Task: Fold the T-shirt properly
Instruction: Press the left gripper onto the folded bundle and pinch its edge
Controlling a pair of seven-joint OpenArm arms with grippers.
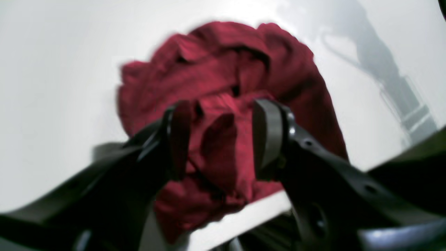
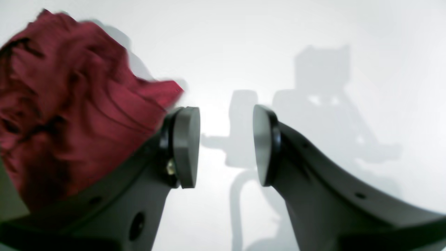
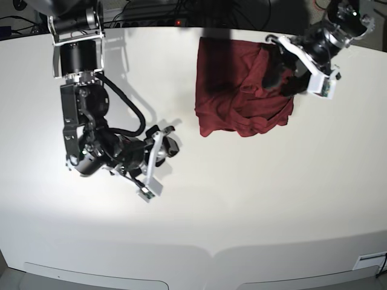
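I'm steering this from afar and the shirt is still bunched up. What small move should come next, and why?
Probably lower the left gripper onto the shirt and close on a fold. Its jaws stand open right over the crumpled cloth with nothing pinched between them. The right gripper is open too, over bare table beside the shirt, so it is farther from a grasp.

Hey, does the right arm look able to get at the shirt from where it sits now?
Probably yes. The right claw is open and empty over bare table, and nothing lies between it and the shirt. The left claw is already over the far edge.
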